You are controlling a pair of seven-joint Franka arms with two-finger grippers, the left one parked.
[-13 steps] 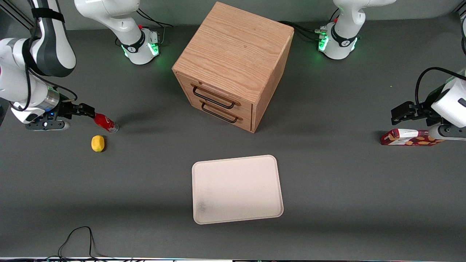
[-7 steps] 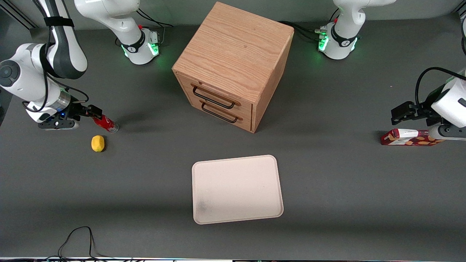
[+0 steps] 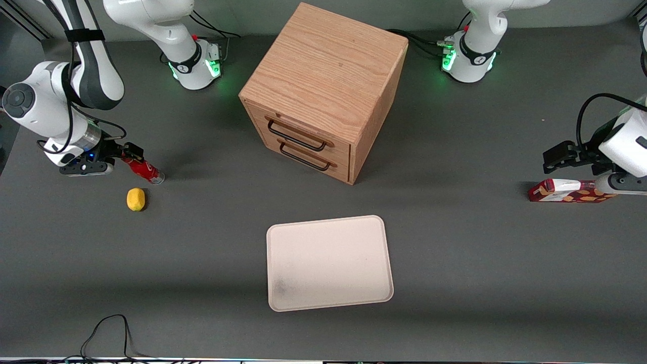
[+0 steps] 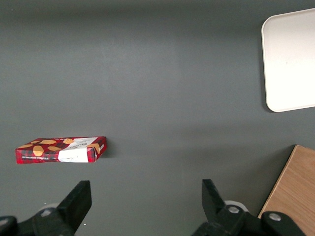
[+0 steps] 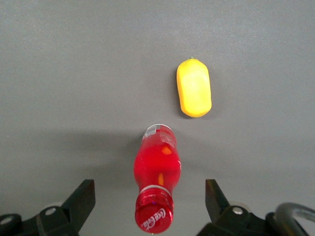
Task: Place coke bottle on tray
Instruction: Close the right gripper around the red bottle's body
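Right wrist view: upright coke bottle (image 5: 156, 184), cap toward camera, between spread jaws (image 5: 150, 201).

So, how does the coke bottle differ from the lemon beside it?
The coke bottle is red with a cap and white lettering; the lemon is plain yellow. The bottle is long and slim, the lemon short and rounded. The open gripper straddles the bottle's cap end, while the lemon lies apart from it, nearer the front camera. Both are small and rest on the grey table, away from the tray.
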